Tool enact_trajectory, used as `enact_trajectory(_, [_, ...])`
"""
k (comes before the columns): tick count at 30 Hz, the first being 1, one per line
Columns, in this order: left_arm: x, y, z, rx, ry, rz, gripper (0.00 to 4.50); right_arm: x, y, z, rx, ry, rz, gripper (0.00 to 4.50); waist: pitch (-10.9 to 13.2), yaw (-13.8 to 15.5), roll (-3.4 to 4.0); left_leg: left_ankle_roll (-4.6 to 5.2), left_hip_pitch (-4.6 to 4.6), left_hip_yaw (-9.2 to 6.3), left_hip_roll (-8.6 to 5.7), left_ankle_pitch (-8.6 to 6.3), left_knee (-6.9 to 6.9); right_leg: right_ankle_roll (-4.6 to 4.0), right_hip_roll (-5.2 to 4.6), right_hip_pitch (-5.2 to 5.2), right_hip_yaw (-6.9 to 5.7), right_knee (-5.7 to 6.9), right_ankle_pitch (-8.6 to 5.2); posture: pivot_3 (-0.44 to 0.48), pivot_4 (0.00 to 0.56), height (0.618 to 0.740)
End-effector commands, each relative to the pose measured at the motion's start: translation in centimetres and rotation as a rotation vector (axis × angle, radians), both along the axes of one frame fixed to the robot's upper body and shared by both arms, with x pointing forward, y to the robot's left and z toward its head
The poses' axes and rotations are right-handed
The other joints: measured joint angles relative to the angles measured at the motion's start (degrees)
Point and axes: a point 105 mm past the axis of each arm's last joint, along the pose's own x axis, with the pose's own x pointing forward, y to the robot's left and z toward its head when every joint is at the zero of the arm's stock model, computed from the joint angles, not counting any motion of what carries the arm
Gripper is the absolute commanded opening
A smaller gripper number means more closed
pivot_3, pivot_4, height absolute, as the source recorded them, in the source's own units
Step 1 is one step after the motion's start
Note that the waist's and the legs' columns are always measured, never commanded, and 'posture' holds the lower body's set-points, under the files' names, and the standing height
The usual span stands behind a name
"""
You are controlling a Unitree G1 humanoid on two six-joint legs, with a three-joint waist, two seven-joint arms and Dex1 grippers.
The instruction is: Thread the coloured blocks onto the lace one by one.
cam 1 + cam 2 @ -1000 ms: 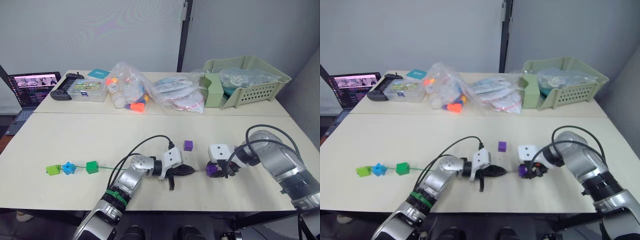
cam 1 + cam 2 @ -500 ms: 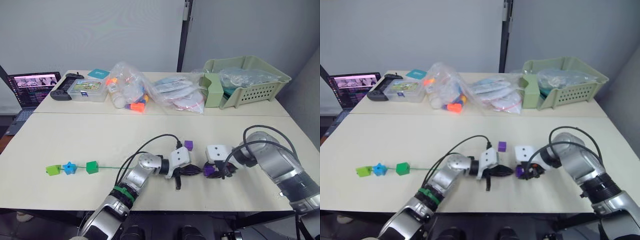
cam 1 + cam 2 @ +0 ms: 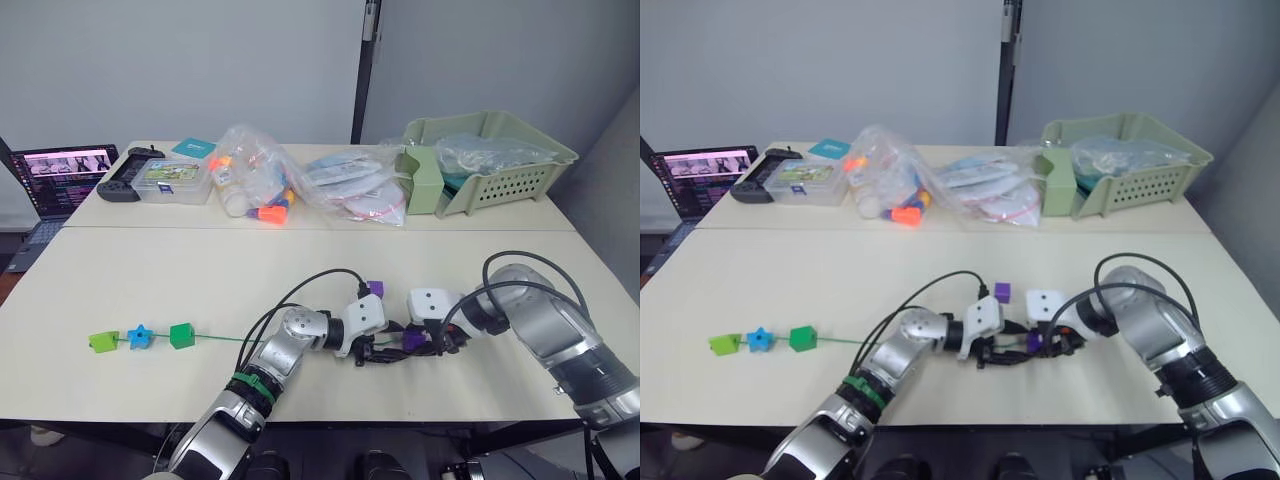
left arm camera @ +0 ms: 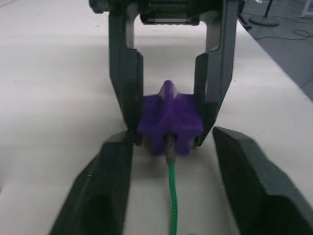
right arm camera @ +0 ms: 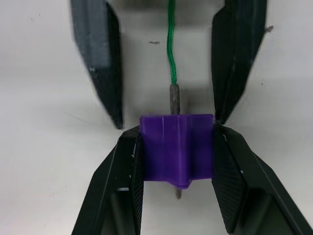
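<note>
The right gripper [image 5: 177,161] is closed on a purple block [image 5: 177,147], one finger pressed to each side. The lace [image 5: 170,46], a thin green string, ends in a grey needle tip [image 5: 174,100] that enters the block's hole on the side facing the left gripper, and a short bit of grey pokes out of the far side. The left gripper [image 4: 169,161] faces it nose to nose with its fingers spread wide on either side of the lace; its fingertips [image 4: 117,147] reach up beside the right gripper's fingertips, and the lace runs between them untouched.

Both grippers meet low over the cream worktop [image 3: 180,270], near its front edge. Just behind them a second purple block [image 3: 375,289] lies loose. The lace trails off to the robot's left, where a dark green block [image 3: 181,335], a blue star-shaped block [image 3: 139,336] and a lime green block [image 3: 103,341] sit threaded in a row.

At the back, a pale green plastic basket [image 3: 520,175] holds clear bags. Beside it lie flat clear bags [image 3: 350,185] and a clear bag of coloured toy pieces [image 3: 250,180]. Further left stand a clear lidded box [image 3: 170,180], a black controller [image 3: 122,185] and an open laptop [image 3: 55,175].
</note>
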Motion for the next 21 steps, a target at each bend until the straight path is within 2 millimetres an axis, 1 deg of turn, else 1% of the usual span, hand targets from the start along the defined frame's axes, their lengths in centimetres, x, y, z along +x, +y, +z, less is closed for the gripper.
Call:
enact_trajectory(1, [-0.1, 1.4, 0.1, 0.032, -0.018, 0.018, 2.95, -0.4, 0.5, -0.4, 0.013, 0.014, 0.022, 1.38, 0.0, -0.22, 0.0, 0.0, 0.02, 0.0, 0.01, 0.0, -0.02, 0.0, 0.0, 0.0, 0.0, 0.01, 0.0, 0.0, 0.15, 0.74])
enact_trajectory(3, [-0.2, 2.4, -0.2, 0.069, -0.019, 0.029, 2.95, -0.4, 0.6, -0.5, 0.013, 0.015, 0.022, 1.38, 0.0, -0.21, 0.0, 0.0, 0.05, 0.0, 0.01, 0.0, -0.03, 0.0, 0.0, 0.01, 0.0, 0.02, 0.0, 0.0, 0.15, 0.74])
enact_trajectory(5, [-0.3, 2.9, -0.4, 0.088, -0.017, 0.033, 2.95, -0.4, 0.7, -0.5, 0.016, 0.016, 0.023, 1.38, 0.0, -0.22, 0.0, 0.0, 0.06, 0.0, 0.01, 0.0, -0.02, 0.0, 0.0, 0.03, 0.0, 0.01, 0.0, 0.0, 0.15, 0.74])
enact_trajectory(8, [-0.4, 3.1, -0.4, 0.098, -0.012, 0.032, 2.15, -0.5, 0.9, -0.5, 0.02, 0.017, 0.025, 1.38, -0.01, -0.24, 0.0, 0.0, 0.1, 0.01, 0.01, 0.0, -0.02, 0.0, 0.0, 0.06, 0.0, 0.01, 0.0, 0.0, 0.15, 0.74])
enact_trajectory(9, [-0.5, 3.1, -0.4, 0.099, -0.008, 0.026, 1.74, -0.5, 0.9, -0.5, 0.022, 0.016, 0.026, 1.38, -0.01, -0.25, 0.0, 0.0, 0.12, 0.02, 0.01, 0.0, -0.02, 0.0, 0.0, 0.06, 0.0, 0.01, 0.0, 0.0, 0.15, 0.74])
enact_trajectory(14, [-0.5, 2.9, -0.4, 0.101, -0.003, 0.022, 0.1, -0.4, 1.0, -0.6, 0.024, 0.011, 0.024, 1.38, -0.01, -0.23, 0.01, 0.0, 0.14, 0.03, 0.02, 0.0, -0.02, 0.0, 0.0, 0.08, 0.0, 0.01, 0.0, 0.0, 0.15, 0.74])
enact_trajectory(15, [-0.5, 2.9, -0.4, 0.101, -0.002, 0.021, 0.0, -0.4, 1.0, -0.6, 0.025, 0.01, 0.023, 1.38, -0.01, -0.23, 0.01, 0.0, 0.14, 0.03, 0.02, 0.0, -0.02, 0.0, 0.0, 0.08, 0.0, 0.02, 0.0, 0.0, 0.15, 0.74])
enact_trajectory(19, [-0.5, 2.7, -0.3, 0.093, 0.003, 0.015, 0.0, -0.4, 1.1, -0.5, 0.029, 0.008, 0.022, 1.38, -0.01, -0.22, 0.01, 0.0, 0.15, 0.03, 0.01, 0.0, -0.02, 0.0, 0.0, 0.09, 0.0, 0.01, 0.0, 0.0, 0.15, 0.74])
enact_trajectory(21, [-0.4, 2.2, 0.0, 0.074, 0.0, 0.011, 0.0, -0.4, 1.1, -0.6, 0.03, 0.008, 0.022, 1.38, -0.01, -0.22, 0.01, 0.0, 0.15, 0.03, 0.01, 0.0, -0.02, 0.0, 0.0, 0.09, 0.0, 0.01, 0.0, 0.0, 0.15, 0.74])
